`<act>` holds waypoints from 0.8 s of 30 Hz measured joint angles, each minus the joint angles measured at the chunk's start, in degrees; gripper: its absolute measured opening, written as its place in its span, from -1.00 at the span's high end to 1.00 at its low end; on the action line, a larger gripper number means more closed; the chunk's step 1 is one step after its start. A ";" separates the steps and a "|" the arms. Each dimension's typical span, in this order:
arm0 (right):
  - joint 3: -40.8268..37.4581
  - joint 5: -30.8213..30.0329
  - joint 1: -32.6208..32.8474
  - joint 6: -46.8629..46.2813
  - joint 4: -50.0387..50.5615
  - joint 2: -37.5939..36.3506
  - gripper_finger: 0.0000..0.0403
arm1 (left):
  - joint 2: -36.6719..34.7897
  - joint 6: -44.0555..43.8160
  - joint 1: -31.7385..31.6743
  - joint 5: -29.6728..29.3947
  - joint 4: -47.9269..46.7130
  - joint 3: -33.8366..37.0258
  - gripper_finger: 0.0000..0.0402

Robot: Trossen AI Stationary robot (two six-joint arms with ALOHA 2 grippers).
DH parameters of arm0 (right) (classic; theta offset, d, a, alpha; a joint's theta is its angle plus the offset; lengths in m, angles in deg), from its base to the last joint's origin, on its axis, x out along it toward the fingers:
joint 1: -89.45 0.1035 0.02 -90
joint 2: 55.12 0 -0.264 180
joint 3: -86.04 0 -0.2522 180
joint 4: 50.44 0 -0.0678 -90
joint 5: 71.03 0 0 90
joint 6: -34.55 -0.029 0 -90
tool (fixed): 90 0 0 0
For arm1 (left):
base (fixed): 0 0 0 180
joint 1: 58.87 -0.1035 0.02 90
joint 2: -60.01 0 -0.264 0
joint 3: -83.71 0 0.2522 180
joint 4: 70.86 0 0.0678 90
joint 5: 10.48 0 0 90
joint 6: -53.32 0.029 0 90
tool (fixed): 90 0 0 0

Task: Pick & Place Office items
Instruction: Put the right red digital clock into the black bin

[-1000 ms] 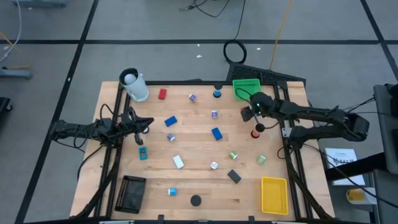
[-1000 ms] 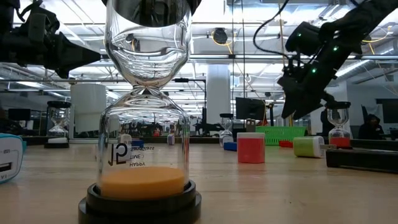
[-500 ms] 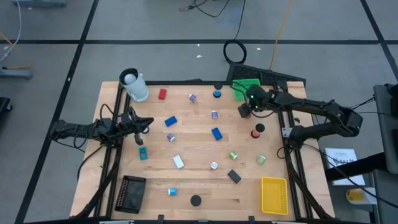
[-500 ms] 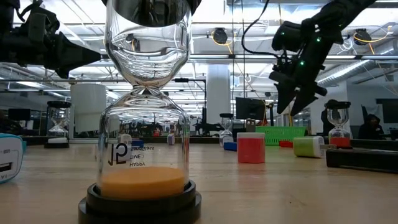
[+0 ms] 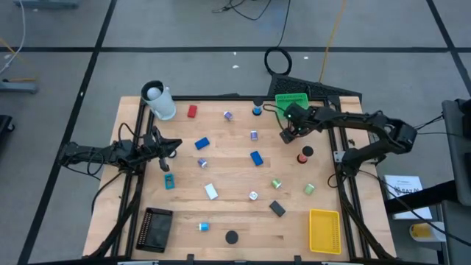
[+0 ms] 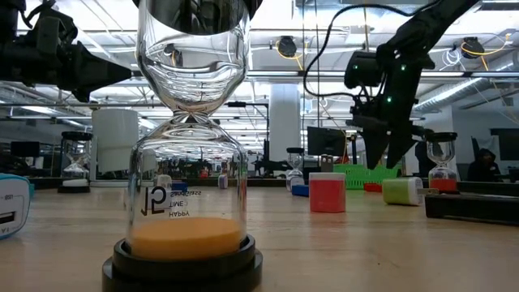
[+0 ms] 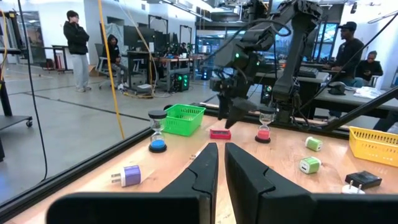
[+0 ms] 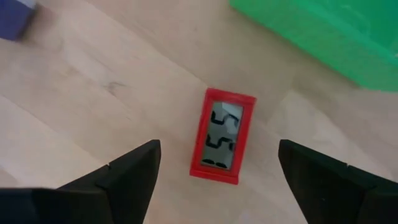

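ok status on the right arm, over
Right gripper open, poised above red digital clock beside green tray. Left gripper shut, parked at table's left edge. Nothing blocking the clock.

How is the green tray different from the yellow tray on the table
The green tray sits at the table's far edge, right beside the right tool, which hangs open above a small red clock. The yellow tray lies at the near right corner, away from both arms. From above, the yellow one shows the longer outline. In the left wrist view, both show walls of open mesh.
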 joint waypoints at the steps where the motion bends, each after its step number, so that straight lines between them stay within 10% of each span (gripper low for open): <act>1: 0.00 -0.10 0.02 0.10 -0.11 0.80 -0.57 | 0.00 0.00 0.00 0.00 0.00 0.00 0.81; 24: -0.02 -1.23 0.30 -5.64 -3.69 7.73 -0.17 | 0.00 0.00 0.00 -0.02 0.00 0.00 0.81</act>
